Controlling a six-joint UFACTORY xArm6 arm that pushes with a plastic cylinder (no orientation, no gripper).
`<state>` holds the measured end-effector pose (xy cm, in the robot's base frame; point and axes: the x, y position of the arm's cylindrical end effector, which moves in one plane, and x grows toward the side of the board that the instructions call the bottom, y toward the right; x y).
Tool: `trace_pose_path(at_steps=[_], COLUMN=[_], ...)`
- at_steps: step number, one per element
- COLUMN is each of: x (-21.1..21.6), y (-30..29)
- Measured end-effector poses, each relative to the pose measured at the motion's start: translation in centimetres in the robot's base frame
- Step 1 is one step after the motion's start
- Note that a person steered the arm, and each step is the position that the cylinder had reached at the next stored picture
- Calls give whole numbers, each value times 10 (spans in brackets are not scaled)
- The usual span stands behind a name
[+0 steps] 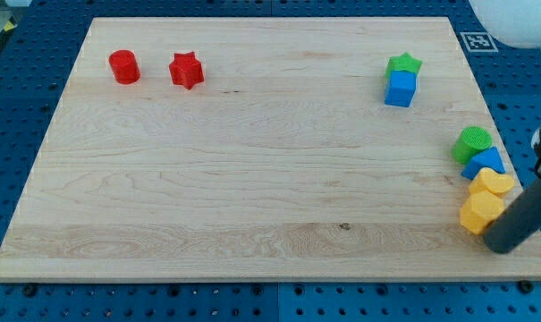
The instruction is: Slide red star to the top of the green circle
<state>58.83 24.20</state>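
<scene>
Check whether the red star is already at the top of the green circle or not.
Not yet. The red star sits near the view's top left beside the red cylinder; the green circle is far across at the right edge.

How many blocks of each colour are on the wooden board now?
Red: 2, the red cylinder and the red star
Green: 2, the green star and the green circle
Blue: 2, the blue cube and a blue block
Yellow: 2, a yellow heart and a yellow block
Total: 8
</scene>
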Motion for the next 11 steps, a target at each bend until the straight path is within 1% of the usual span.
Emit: trace_pose_path(at_steps=[1,2,3,4,5,7,8,9,10,11], x=[-5,-2,-8,-39,-81,-177,-233,-277,-298,-299], y=[0,-27,-96,-190,-274,-420,-445,-439,-383,-291])
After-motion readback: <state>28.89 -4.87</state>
